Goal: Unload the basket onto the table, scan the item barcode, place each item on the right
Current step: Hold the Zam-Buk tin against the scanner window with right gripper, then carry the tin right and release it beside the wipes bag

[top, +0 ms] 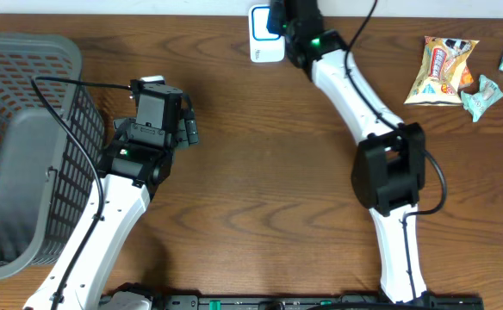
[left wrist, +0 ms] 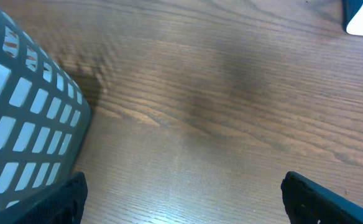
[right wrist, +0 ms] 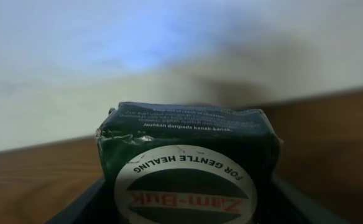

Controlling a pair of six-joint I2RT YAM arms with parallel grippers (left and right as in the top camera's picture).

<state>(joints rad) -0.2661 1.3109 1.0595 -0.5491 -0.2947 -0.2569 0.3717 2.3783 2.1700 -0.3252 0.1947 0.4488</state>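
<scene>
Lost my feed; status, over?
Left gripper open, empty. Right gripper shut on box, over scanner. Nothing blocking.

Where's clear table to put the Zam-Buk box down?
For the Zam-Buk box, bare table: centre, between left hand and right arm; right side, below the snack packets. Crowded: basket at left, scanner at top centre.

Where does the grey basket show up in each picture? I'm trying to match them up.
Overhead: the grey basket fills the far left edge of the picture.
Left wrist: its lattice wall takes up the left side, seen close up.
Right wrist: not in it; a dark green Zam-Buk box fills the lower middle.
Shared landmark: the brown wooden table, visible in all three views.
</scene>
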